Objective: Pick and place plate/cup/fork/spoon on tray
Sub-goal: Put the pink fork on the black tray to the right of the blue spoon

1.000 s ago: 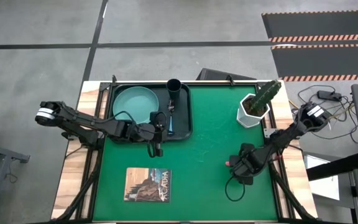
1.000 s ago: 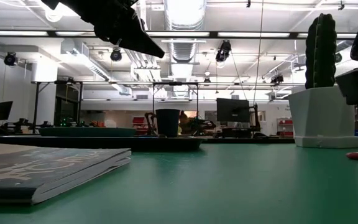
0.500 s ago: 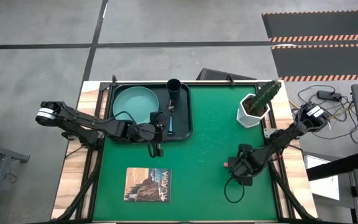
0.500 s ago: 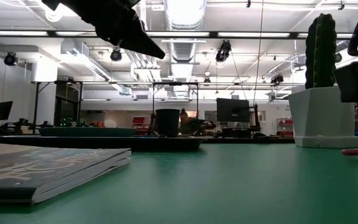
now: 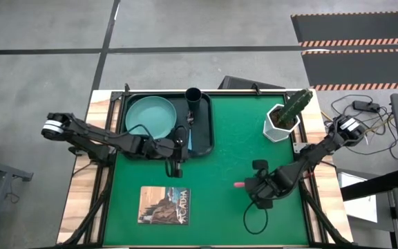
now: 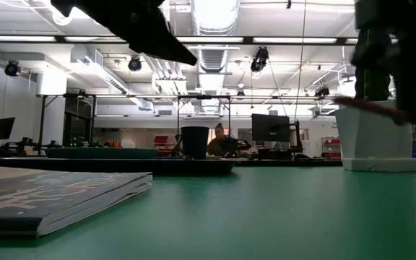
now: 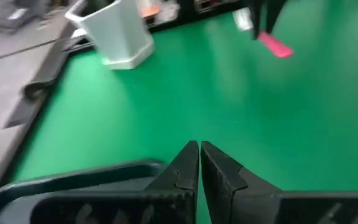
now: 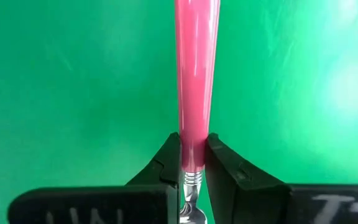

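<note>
My right claw (image 8: 192, 163) clamped on slim pink-handled metal fork (image 8: 196, 81), lifted clear of green bench mat (image 5: 240, 149) for carry toward black rectangular tray (image 5: 204, 142). Left claw (image 7: 199, 163) closed, empty, parked by tray edge.

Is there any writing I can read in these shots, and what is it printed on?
"ACADIA", as best it reads, runs along the edge of the book's cover on the green mat in the high view.
White lettering shows on the right claw, which grips the fork, but it is cut off and unreadable.
Nothing readable shows on the tray, the plant pot or the left claw.
</note>
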`<state>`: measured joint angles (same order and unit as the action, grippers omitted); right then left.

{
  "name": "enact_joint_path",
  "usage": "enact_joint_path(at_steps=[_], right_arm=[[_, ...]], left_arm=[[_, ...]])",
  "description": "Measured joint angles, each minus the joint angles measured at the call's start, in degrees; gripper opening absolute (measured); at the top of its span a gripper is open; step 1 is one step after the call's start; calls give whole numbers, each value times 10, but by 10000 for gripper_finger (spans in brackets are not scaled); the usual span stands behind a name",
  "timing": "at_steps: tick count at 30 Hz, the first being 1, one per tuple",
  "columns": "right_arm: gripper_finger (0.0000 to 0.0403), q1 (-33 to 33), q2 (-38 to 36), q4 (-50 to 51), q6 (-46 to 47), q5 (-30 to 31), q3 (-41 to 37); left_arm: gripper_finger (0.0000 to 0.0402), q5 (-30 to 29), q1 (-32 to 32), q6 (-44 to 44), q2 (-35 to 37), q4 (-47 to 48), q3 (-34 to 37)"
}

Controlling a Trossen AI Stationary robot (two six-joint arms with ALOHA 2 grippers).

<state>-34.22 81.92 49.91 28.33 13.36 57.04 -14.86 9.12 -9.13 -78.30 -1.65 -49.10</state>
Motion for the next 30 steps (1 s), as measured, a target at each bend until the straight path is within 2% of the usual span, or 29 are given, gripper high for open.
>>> enact_joint_path(at_steps=[3, 8, 13, 16, 18, 23, 27, 30], right_arm=[[29, 0, 19, 8, -64, 43, 49], [29, 4, 78, 56, -197, 126, 140], [29, 18, 151, 125, -332, 274, 220], [29, 32, 189, 145, -392, 381, 249], [29, 44, 209, 149, -433, 428, 261], [29, 74, 239, 147, -487, 478, 274], [29, 86, 247, 147, -506, 500, 277], [29, 88, 247, 143, -524, 508, 277]], left_arm=[[0, 38, 1, 9, -6, -34, 0], [0, 48, 3, 31, -22, -67, 0], [0, 60, 5, 61, -43, -81, 0], [0, 71, 4, 92, -58, -92, 0], [0, 85, 4, 106, -64, -89, 0], [27, 90, 4, 134, -69, -90, 0], [79, 80, 1, 152, -71, -89, 0], [122, 48, -1, 163, -71, -90, 0]])
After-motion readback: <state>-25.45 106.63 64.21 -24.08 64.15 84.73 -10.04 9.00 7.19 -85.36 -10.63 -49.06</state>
